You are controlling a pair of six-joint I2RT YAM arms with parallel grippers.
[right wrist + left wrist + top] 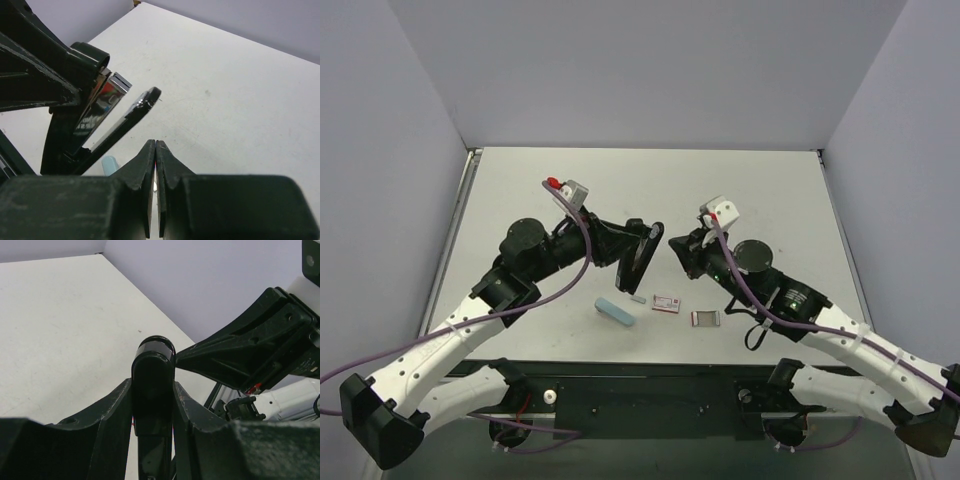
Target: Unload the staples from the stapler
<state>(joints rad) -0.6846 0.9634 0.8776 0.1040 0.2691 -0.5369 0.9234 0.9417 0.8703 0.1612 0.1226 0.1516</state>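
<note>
The left end effector is clamped tight around the front of a glossy black plastic-and-metal stapler, holding it tilted above the white table. Its top arm is swung open and the chrome magazine rail is bare. The right end effector sits just beside the stapler's nose with its fingers pressed together; I cannot tell whether anything is pinched between them. A tiny pale sliver on the table below the stapler's tip looks to me like the thin silver-grey strip of staples, though it is too small to be sure. Such a strip would be feather-light, stiff but brittle, liable to snap into pieces and slick against the pads. I would grip it gently across its long flat sides.
</note>
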